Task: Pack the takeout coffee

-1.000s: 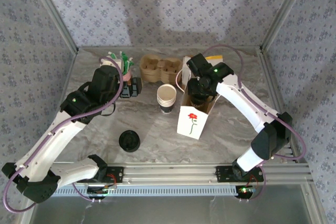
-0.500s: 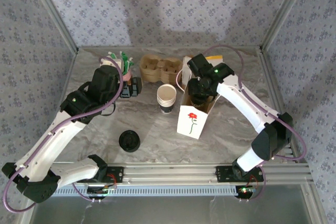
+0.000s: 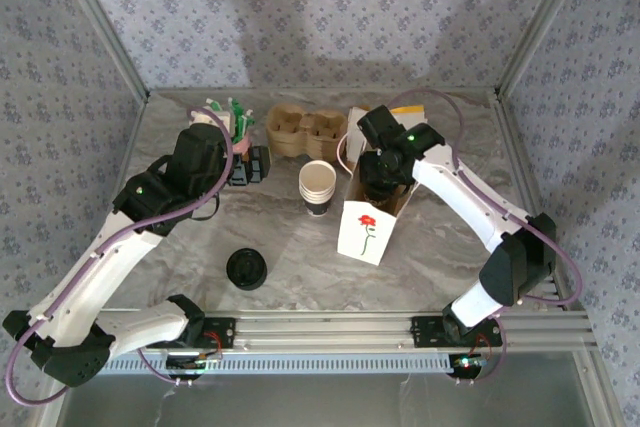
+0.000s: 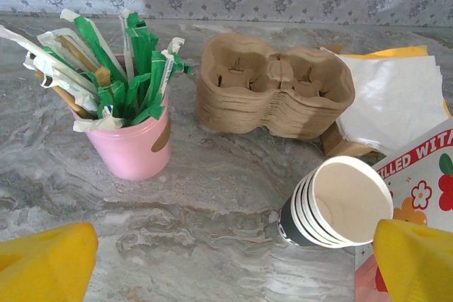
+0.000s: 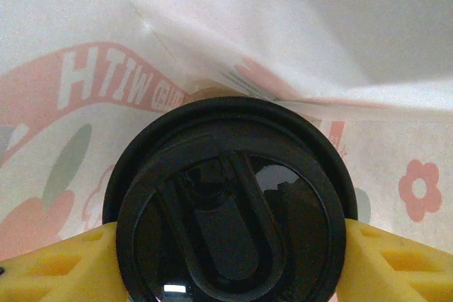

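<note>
Holding the takeout coffee [image 5: 230,224] by its lid in the partly closed right gripper [image 5: 226,263], inside the paper bag [image 3: 365,232], apparently nearing release, with the left gripper [image 4: 226,259] wide open and empty.

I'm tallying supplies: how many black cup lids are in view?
2. One loose black lid lies on the table, near-left of the stacked cups. The other caps the takeout coffee, held by the right gripper inside the paper bag. More may be hidden.
</note>
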